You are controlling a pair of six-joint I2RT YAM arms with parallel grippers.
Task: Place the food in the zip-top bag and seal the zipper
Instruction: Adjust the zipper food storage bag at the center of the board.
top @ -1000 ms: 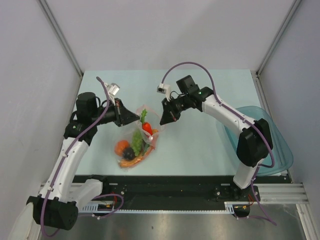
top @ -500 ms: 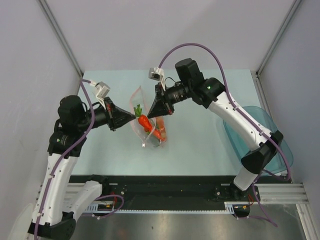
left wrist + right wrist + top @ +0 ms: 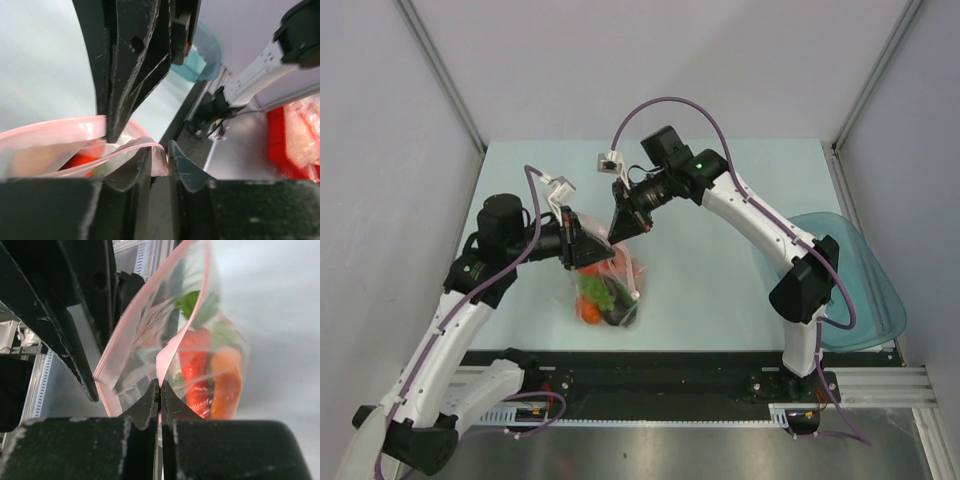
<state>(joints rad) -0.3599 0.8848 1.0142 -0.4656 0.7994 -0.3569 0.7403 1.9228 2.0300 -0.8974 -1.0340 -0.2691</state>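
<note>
The zip-top bag point(image 3: 610, 285) hangs between both grippers above the table, with the food point(image 3: 593, 306) inside it. Through the clear plastic I see a red piece point(image 3: 197, 372), an orange piece point(image 3: 227, 375) and green leaves point(image 3: 190, 302). My right gripper point(image 3: 160, 384) is shut on the pink zipper point(image 3: 168, 357) strip. My left gripper point(image 3: 160, 150) has its jaws slightly parted, and the end of the zipper point(image 3: 131, 147) lies in the gap. From above, the left gripper point(image 3: 584, 250) and the right gripper point(image 3: 619, 230) sit close together over the bag's mouth.
A teal translucent bowl point(image 3: 865, 290) rests at the table's right edge, also in the left wrist view as the teal bowl point(image 3: 205, 60). Grey walls enclose the table on three sides. The black rail point(image 3: 670, 375) runs along the near edge.
Both grippers have come closer together, and the bag now hangs higher under them. The left jaws, shut before, have parted a little.
</note>
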